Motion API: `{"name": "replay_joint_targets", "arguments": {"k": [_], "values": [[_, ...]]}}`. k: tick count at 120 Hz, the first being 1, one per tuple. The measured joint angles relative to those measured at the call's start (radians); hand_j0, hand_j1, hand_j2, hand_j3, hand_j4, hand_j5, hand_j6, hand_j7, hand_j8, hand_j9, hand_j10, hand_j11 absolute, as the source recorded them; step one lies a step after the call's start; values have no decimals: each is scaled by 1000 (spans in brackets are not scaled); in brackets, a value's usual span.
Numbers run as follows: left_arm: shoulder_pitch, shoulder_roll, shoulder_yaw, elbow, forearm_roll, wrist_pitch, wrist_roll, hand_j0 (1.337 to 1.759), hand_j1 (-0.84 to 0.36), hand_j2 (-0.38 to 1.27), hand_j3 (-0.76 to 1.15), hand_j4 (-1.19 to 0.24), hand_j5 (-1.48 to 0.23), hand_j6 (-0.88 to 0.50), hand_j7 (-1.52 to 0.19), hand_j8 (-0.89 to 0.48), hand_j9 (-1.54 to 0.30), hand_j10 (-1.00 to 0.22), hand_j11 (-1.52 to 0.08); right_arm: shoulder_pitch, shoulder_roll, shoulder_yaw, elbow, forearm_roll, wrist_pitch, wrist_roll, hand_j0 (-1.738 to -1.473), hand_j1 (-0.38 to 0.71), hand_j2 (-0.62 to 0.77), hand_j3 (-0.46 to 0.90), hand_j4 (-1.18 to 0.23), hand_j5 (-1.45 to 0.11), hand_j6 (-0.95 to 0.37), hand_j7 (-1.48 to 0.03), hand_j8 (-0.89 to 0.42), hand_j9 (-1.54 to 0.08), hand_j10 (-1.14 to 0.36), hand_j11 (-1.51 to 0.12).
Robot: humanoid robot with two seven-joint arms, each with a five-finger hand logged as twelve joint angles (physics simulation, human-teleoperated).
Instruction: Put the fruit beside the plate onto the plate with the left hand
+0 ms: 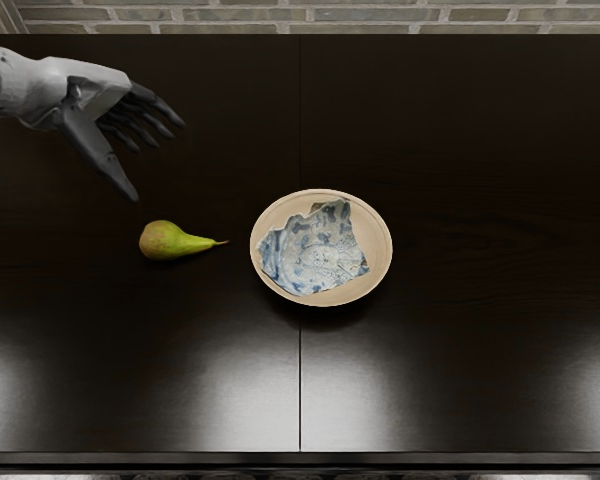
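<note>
**Pear beside the plate, my left hand open and well off it**

The pear (168, 240) lies on its side on the dark worktop (460, 370). Its fat end is toward the picture's left and its thin stem points right at the plate (376, 232). The skin is yellow-green with a reddish blush on the upper left. The stem tip stops just short of the plate's rim, with a narrow strip of bare worktop between them, so the two are near but apart. The plate is a shallow cream round with a blotchy blue pattern across its middle, and the pear is not yet on it.

My left hand (105, 112) is in the far left corner, well apart from the pear and up the picture from it. My fingers are spread and hold nothing. The dark ones fan out to the right, and one long grey digit slants down toward the pear and ends short of it.

The picture's left edge cuts my arm off, so only the wrist and a bit of forearm show. My dark fingers blend into the dark worktop and are hard to tell apart. I cannot tell how high the hand is above the surface.

A seam (300, 390) runs down the worktop's middle and passes under the plate left of its centre. The far edge meets a brick wall (380, 15), and the near edge runs along the bottom. Wide bare worktop surrounds the pear and the plate, with pale glare toward the near corners.
</note>
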Motion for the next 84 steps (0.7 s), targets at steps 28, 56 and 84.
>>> {"name": "replay_joint_targets", "arguments": {"k": [28, 56, 84], "values": [[-4, -105, 257, -13, 212, 185, 0, 1658, 1, 60, 0, -293, -379, -294, -379, -294, -379, -293, -378, 0, 0, 0, 0, 0, 0, 0, -1658, -314, -6, 0, -29, -38, -29, -38, -29, -38, -29, -38], [19, -131, 290, -11, 249, 145, 0, 1658, 36, 54, 0, -265, -341, -266, -341, -266, -341, -265, -341, 0, 0, 0, 0, 0, 0, 1, -1658, -314, -6, 0, -29, -38, -29, -38, -29, -38, -29, -38], [14, -299, 324, 1, 338, 236, 0, 1658, 46, 53, 0, -257, -331, -257, -330, -257, -330, -256, -330, 0, 0, 0, 0, 0, 0, 1, -1658, -314, -6, 0, -29, -38, -29, -38, -29, -38, -29, -38]]}}
